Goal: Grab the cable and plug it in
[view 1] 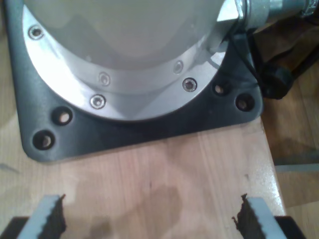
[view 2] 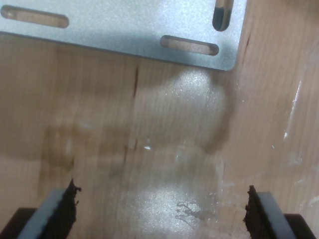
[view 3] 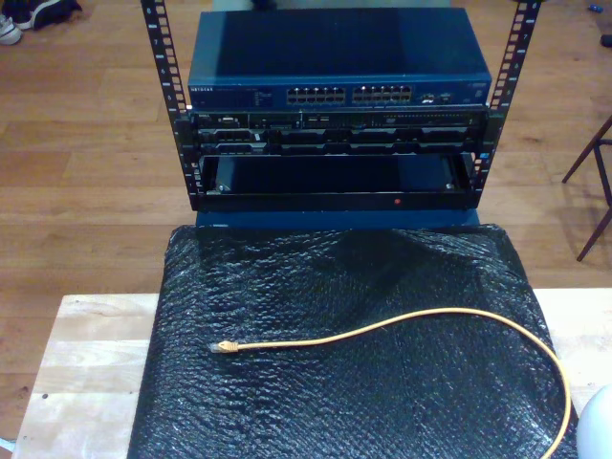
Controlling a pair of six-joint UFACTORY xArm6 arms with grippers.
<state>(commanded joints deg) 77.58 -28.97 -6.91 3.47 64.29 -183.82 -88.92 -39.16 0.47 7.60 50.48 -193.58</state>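
My first hand (view 1: 149, 219) hangs low over the bench with its jaws spread wide, nothing between the toothed pads (view 1: 50, 216). My second hand (view 2: 162, 211) does likewise, jaws wide apart and empty, pads (view 2: 62, 209) just above the bench.

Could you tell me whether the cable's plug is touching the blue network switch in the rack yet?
Apart. In the exterior view the plug lies on the black mat, with a wide stretch of mat between it and the switch.

The cable (view 3: 402, 328) runs off the exterior view's bottom edge.
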